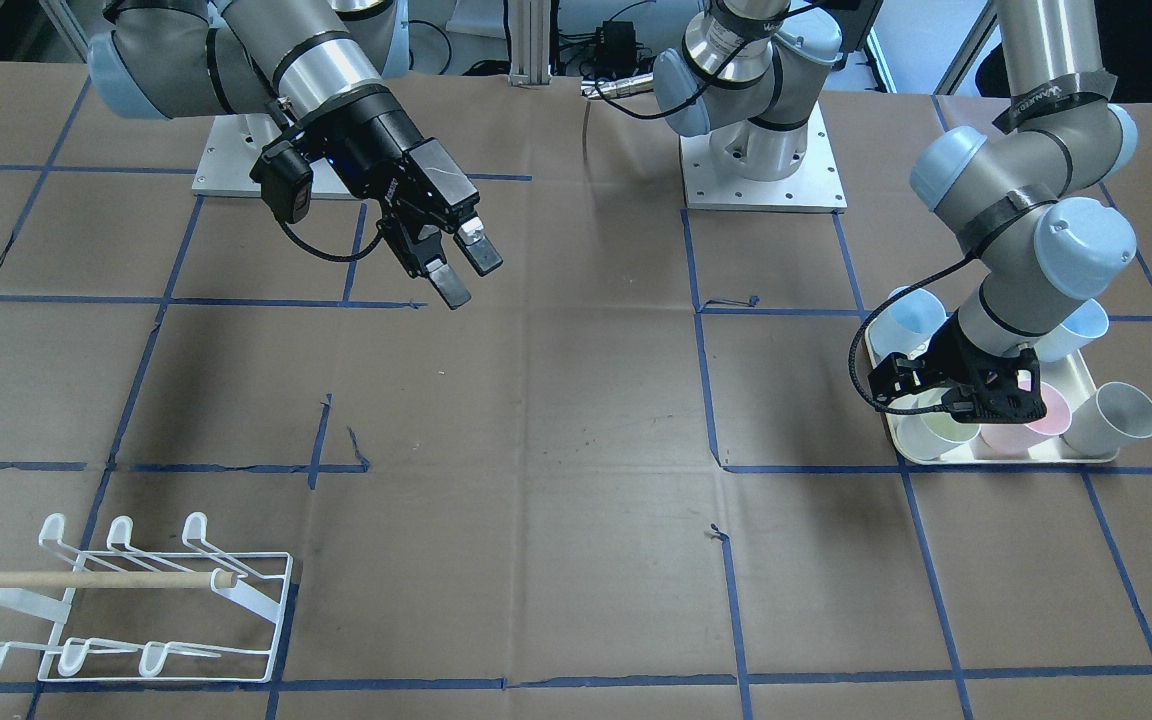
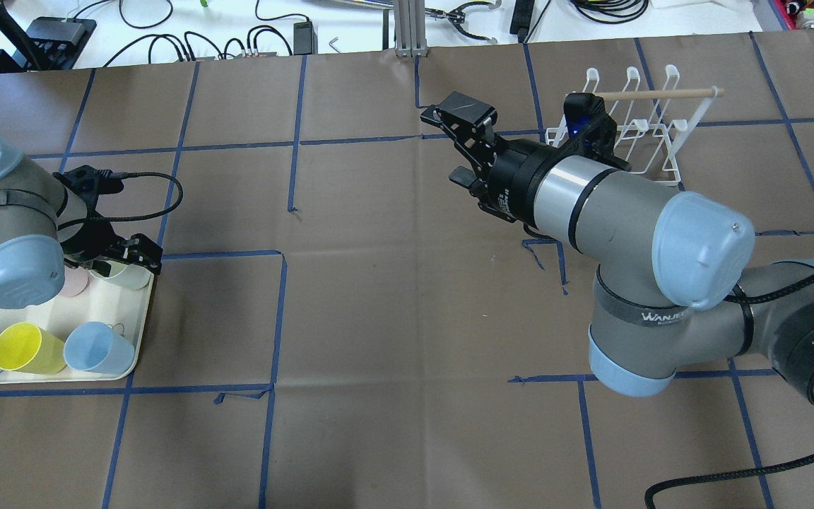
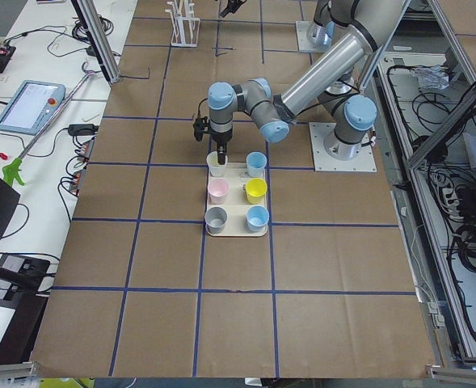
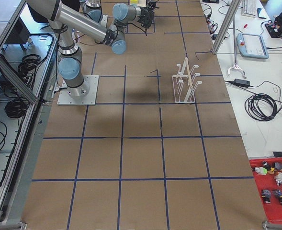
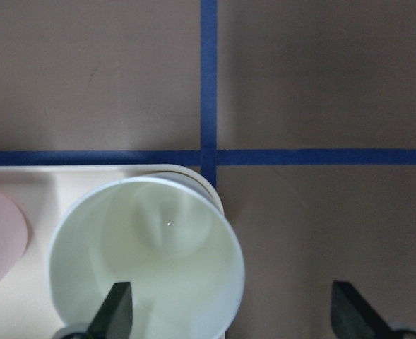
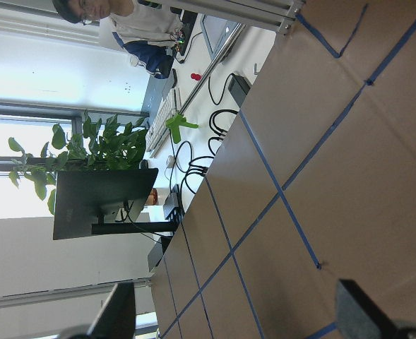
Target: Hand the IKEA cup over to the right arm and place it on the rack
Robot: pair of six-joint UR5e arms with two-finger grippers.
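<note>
The overhead camera looks forward and down over the table [image 2: 407,318]. The front-facing one looks steeply down from the opposite side, sharing the rack [image 2: 661,93] and tray [image 2: 124,302]. Side cameras look along from each table end. The left wrist camera sits close above a pale green cup [image 5: 147,261]; the right's looks out across the table.

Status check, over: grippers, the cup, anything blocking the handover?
Left gripper open, straddling pale green cup rim on tray, not yet closed. Right gripper open, empty, raised mid-table. Rack bare; no obstacle seen between arms.
</note>
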